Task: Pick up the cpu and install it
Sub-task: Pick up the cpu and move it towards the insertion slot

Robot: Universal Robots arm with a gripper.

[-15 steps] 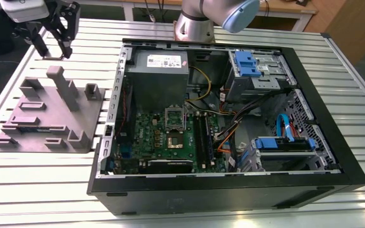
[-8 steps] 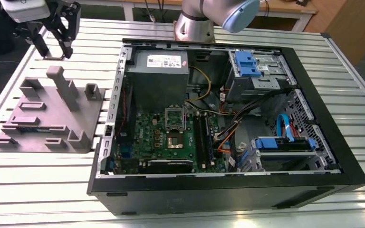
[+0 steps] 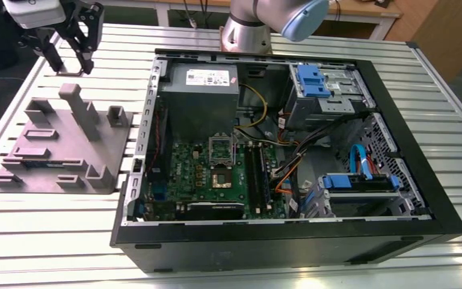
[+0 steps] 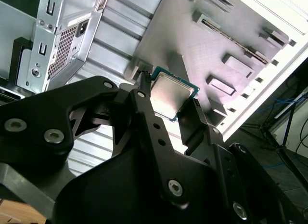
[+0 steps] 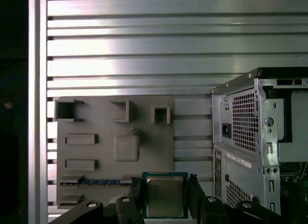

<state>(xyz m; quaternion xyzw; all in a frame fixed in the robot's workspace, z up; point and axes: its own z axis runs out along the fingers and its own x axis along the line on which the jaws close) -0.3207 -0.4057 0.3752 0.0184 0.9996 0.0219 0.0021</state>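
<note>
Fingers [image 5: 136,192] of the gripper [image 3: 70,63] clamped on two opposite edges of the cpu [image 5: 165,195], metal top facing up; chip held clear above the grey holder block [image 3: 118,150], just beside the open computer case [image 3: 295,247]. Judged light, thin and stiff, with smooth rims that could slip or tilt (the underside contacts are likely delicate), so a level hold by the edges suits it
</note>
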